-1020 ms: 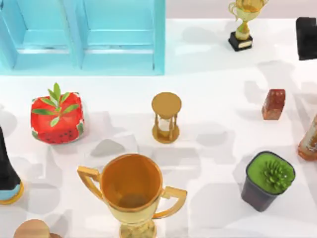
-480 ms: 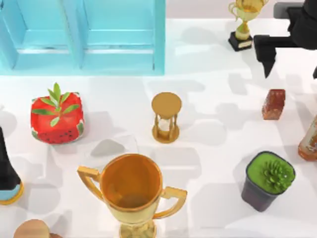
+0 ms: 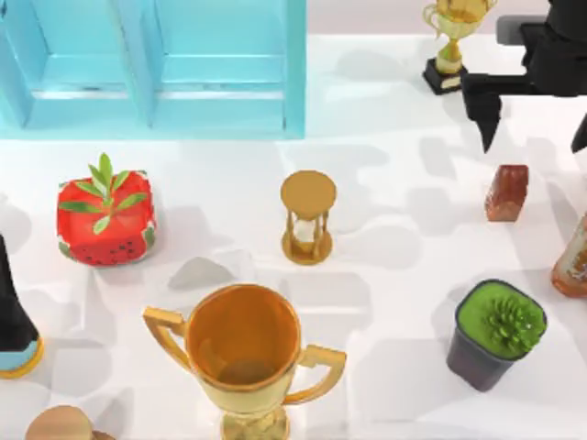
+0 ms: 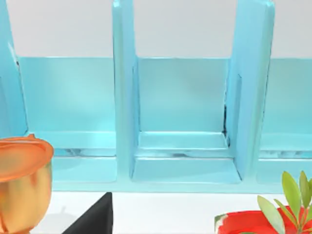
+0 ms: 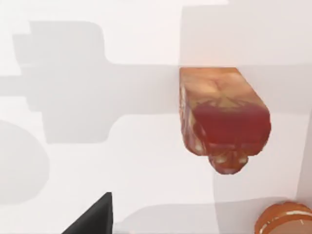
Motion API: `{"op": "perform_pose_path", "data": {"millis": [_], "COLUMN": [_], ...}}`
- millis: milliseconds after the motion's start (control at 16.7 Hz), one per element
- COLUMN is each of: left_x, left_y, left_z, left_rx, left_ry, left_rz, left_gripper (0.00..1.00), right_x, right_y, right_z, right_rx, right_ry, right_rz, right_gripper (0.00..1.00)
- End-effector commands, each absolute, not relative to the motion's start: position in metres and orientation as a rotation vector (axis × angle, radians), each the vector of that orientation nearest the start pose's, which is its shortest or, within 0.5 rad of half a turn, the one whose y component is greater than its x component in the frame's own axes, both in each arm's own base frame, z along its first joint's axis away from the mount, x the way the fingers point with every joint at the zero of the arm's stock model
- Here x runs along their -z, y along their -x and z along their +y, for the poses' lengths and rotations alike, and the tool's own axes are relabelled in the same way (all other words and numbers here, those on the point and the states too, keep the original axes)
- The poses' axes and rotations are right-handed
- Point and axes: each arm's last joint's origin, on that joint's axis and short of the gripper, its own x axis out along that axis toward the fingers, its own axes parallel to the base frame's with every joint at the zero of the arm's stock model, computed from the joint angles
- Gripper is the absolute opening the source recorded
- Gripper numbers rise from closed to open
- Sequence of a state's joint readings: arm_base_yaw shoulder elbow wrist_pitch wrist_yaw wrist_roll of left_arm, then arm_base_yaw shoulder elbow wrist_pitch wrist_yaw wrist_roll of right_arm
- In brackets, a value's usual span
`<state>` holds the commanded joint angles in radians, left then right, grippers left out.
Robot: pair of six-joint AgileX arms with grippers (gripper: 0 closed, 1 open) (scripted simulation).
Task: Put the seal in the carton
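The white table (image 3: 404, 385) carries the biggest thing at its far left: the turquoise carton (image 3: 156, 69), whose open compartments also face the left wrist camera (image 4: 183, 122). Next in bulk is the large gold trophy cup (image 3: 243, 353) at the near edge, then the red watermelon-patterned box with green leaves (image 3: 105, 220) on the left side, and the dark pot with a green succulent (image 3: 495, 332) near right. The right gripper (image 3: 532, 124) hangs at the far right with its black fingers (image 3: 483, 108) spread wide apart, holding nothing, just beyond the seal. A brass hourglass (image 3: 307, 218) stands mid-table, and a small gold trophy on a black base (image 3: 449, 46) stands at the far edge. The seal (image 3: 507, 192) stands upright on the right side, well apart from the carton; the right wrist camera looks down on it (image 5: 222, 117).
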<state>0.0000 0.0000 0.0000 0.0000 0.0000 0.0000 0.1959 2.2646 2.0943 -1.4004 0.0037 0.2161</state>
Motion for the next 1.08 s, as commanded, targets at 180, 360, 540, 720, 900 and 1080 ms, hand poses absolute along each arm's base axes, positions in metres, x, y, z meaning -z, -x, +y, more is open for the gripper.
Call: {"op": "perform_pose_path", "data": {"millis": [180, 360, 540, 720, 900, 1080], "left_x": [-0.16, -0.16, -0.16, -0.16, -0.16, -0.16], "left_y": [-0.106, -0.106, -0.106, -0.106, -0.106, -0.106], "left_z": [-0.001, -0.001, -0.001, -0.001, -0.001, -0.001], "left_rx": [0.0, 0.0, 0.0, 0.0, 0.0, 0.0], "left_ry": [0.0, 0.0, 0.0, 0.0, 0.0, 0.0], "left_rz": [0.0, 0.0, 0.0, 0.0, 0.0, 0.0], "left_gripper": [1.0, 1.0, 1.0, 1.0, 1.0, 1.0], "right_x": [-0.217, -0.19, -0.155, -0.126, -0.122, -0.122], "right_y": [-0.438, -0.439, -0.441, -0.437, -0.437, -0.437], "right_z": [0.091, 0.092, 0.093, 0.093, 0.093, 0.093], "right_rx": [0.01, 0.01, 0.006, 0.007, 0.008, 0.008], "right_ry": [-0.009, -0.006, -0.01, -0.008, -0.008, -0.008], "right_rz": [1.574, 1.582, 1.558, 1.57, 1.571, 1.571], "right_gripper": [1.0, 1.0, 1.0, 1.0, 1.0, 0.92]}}
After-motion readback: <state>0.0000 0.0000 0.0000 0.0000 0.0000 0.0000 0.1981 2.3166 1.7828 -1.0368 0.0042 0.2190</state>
